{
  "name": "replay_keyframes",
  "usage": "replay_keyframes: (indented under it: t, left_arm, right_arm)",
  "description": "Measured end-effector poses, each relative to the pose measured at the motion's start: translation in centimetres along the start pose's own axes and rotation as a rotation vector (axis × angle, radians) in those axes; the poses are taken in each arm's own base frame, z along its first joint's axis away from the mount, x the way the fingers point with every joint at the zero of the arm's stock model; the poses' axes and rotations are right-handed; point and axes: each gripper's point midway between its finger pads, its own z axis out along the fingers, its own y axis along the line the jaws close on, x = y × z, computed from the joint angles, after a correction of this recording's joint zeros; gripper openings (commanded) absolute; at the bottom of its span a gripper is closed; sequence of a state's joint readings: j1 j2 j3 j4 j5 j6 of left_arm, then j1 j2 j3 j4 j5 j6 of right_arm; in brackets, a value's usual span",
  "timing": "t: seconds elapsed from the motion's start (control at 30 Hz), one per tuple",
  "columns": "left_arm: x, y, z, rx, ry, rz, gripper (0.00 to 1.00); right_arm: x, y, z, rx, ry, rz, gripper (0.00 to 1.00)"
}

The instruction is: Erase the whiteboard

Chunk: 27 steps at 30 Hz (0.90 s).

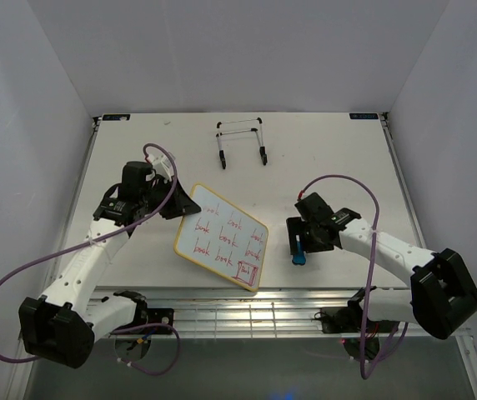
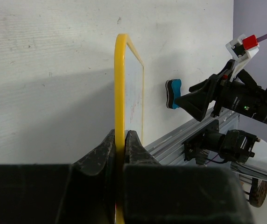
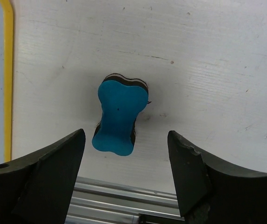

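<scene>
Here's the whiteboard (image 1: 222, 239), sitting mid-desk between the two arms and turned at an angle, one corner pointing toward the near edge. It has a yellow frame with rounded corners, and the white face is covered in rows of red handwriting, with a small red boxed scribble at the near corner. None of it is wiped.

The left pincer (image 1: 187, 204) is clamped on the far-left edge of the frame. In the left wrist view the two fingers (image 2: 106, 151) press right against the yellow rim, with the board seen edge-on between them. The board is tipped up, not lying flat on the desk (image 1: 347, 158).

Over on the right is the blue bone-shaped eraser (image 3: 118, 116), lying on the desk just beside the board's right edge, with a dark layer under the blue. The right pincer (image 3: 125, 137) hovers above it with its jaws spread wide, one on each side and neither touching it. It is holding nothing.

At the back of the desk a black-and-white wire stand (image 1: 240, 143) sits well apart from everything.
</scene>
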State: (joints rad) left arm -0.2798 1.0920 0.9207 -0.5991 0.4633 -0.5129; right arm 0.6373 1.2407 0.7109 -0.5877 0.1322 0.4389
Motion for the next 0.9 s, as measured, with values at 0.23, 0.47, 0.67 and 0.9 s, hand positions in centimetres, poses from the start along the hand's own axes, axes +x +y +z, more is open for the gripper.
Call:
replay_keyframes:
  t: [0.23,0.47,0.67,0.9]
  left_arm:
    - [0.6,0.2,-0.5,-0.002,-0.028,-0.015,0.0]
    - [0.7,0.3,-0.6,-0.002,-0.034,-0.017,0.0]
    - [0.7,0.3,-0.5,-0.001,-0.036,-0.015,0.0]
    - [0.7,0.3,-0.5,0.001,-0.038,-0.014,0.0]
  right_arm:
    - [0.0,-0.2,0.7,0.051,-0.005,0.001,0.57]
    - [0.0,-0.2,1.3,0.073,0.008,0.003,0.49]
    - [-0.1,0.2,1.4,0.077,0.005,-0.003,0.51]
    - [-0.7,0.1,0.9,0.102,-0.038,0.009,0.52]
